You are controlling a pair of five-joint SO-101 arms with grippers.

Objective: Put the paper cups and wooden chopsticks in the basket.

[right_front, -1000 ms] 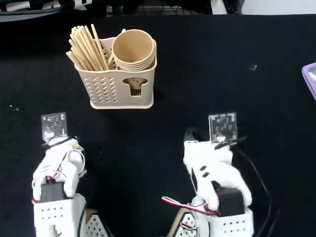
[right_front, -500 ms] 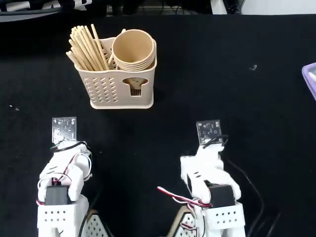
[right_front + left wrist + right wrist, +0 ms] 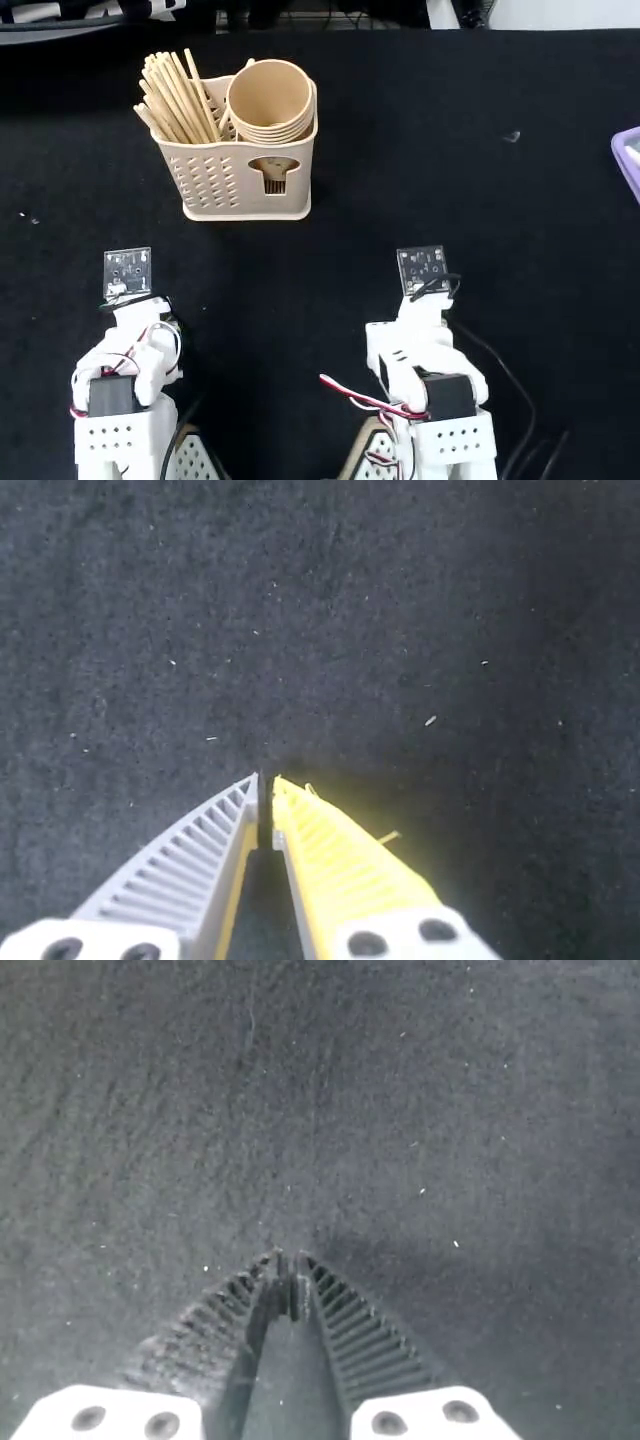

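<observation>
- Paper cups sit inside the basket, pushed one into the other to make a stack
- Wooden chopsticks stand in the other half of the basket, right beside the cups; they lean and fan out over its rim
- I think the job is at its very end, because every cup and every stick I can see is in the basket
- The left arm's fingers are closed tight with the tips touching; they hold nothing and point at bare black tabletop, well apart from the basket
- The right arm's fingers are closed the same way, with nothing in them, and they too are well apart from the basket
- Both arms sit folded up on the side of the tabletop across from the basket
- For the next move I think nothing needs picking up; the arms just need to rest and keep away from the basket so they do not bump it
- Counting: one basket
- One stack of cups, and I can see about five rims in it, but I am not sure of the number
- One big bunch of chopsticks, more than ten, too close together to count one by one
- Two arms
- One purple thing at the tabletop's edge, far from the basket
</observation>
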